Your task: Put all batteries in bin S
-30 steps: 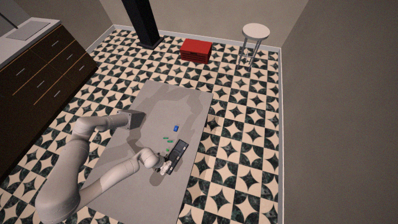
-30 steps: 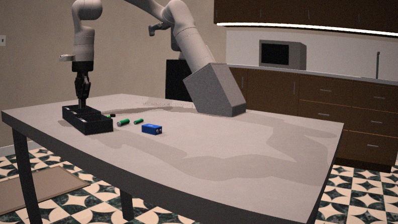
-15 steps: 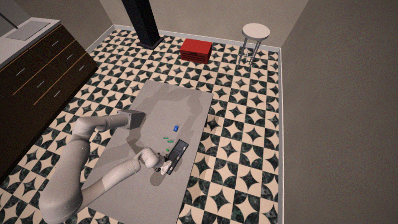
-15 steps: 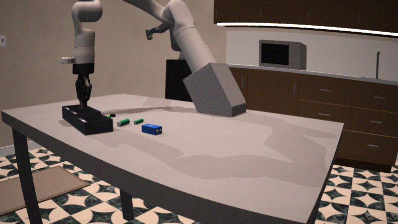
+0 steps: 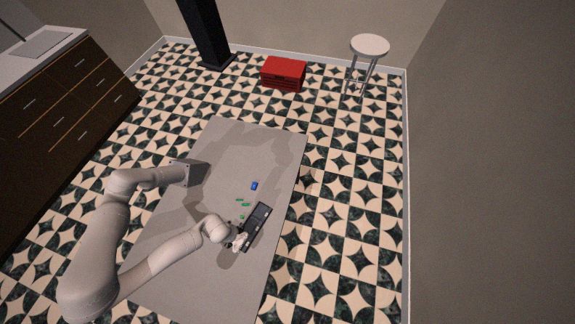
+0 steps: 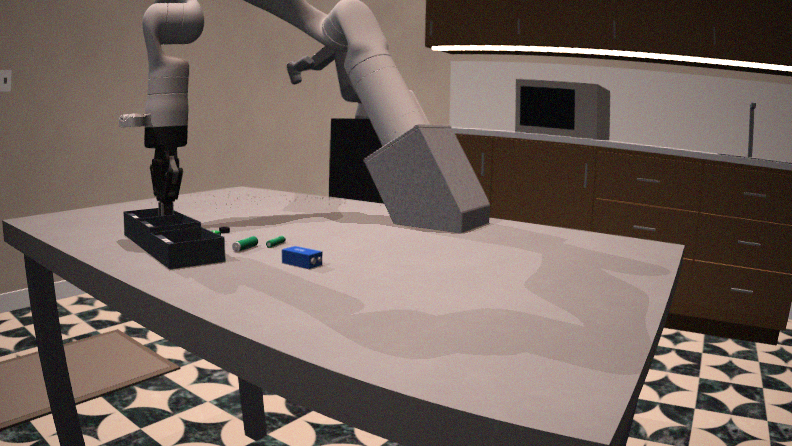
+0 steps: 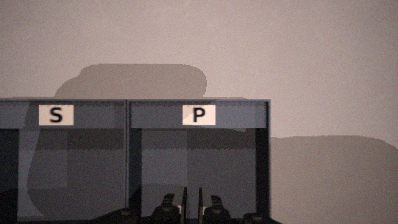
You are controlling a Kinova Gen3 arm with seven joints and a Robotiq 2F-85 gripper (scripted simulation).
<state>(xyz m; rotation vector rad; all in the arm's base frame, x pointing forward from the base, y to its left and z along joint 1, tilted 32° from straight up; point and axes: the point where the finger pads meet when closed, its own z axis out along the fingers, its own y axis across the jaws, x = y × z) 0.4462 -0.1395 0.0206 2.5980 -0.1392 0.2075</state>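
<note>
Hand: almost closed, with nothing between the fingers, over the P bin (image 7: 240, 116); the hand (image 5: 237, 236) (image 6: 165, 209) (image 7: 192, 201) is upright.
Blue battery (image 5: 254, 185) (image 6: 302, 257): on the counter (image 5: 225, 160) (image 6: 443, 288), outside the bins.
Green batteries (image 5: 246, 204) (image 6: 245, 243): two, lying near each other on the counter.
S bin (image 7: 95, 116): joined beside P.

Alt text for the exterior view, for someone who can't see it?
A gripper points down at the far end of a black divided bin tray on a table; green batteries and a blue battery lie nearby.
</note>
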